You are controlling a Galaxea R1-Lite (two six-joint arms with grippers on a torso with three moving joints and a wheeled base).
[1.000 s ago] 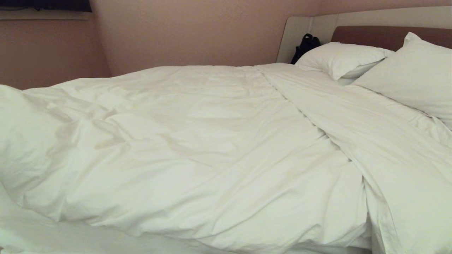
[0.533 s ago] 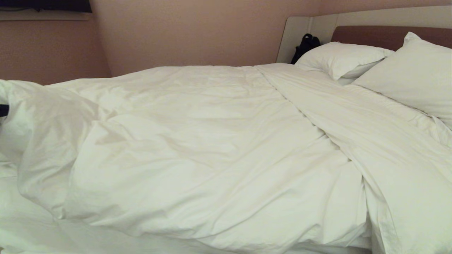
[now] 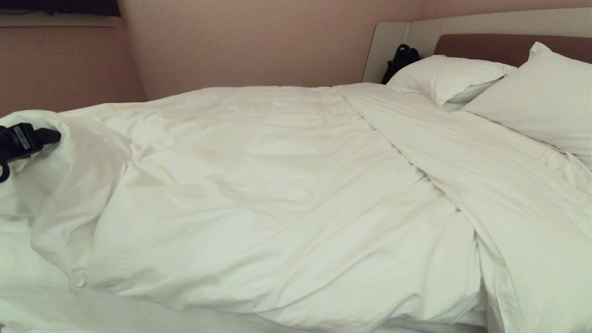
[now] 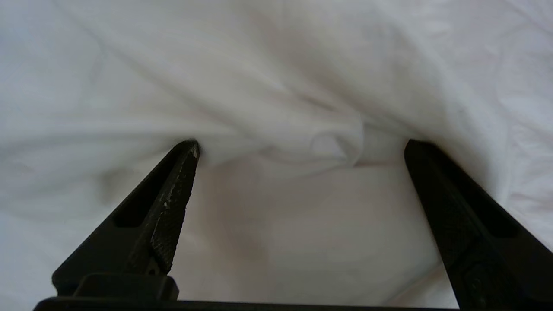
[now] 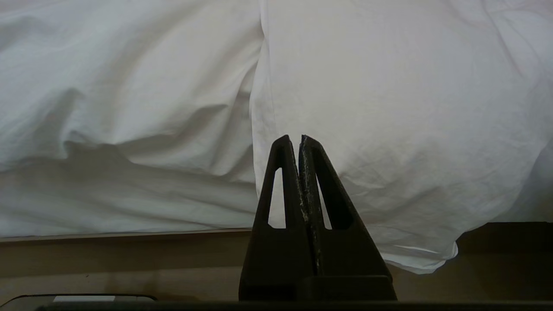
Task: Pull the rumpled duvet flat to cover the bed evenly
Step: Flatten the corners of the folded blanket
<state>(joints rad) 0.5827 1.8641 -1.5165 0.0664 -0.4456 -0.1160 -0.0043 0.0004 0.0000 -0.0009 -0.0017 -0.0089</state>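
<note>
Spanning a bunched fold of the puffy white duvet (image 4: 302, 86), left gripper (image 4: 302, 144) jaws stand wide; right gripper (image 5: 300, 139) jaws closed, empty.

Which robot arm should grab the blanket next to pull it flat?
Probably the left. The left gripper is open right against a bunched fold of the duvet. The right gripper is shut, down by the bed's side.

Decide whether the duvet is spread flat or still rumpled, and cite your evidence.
Still rumpled. The duvet bunches into a raised fold at the robot's left, beside the left gripper, with creases across the middle.
</note>
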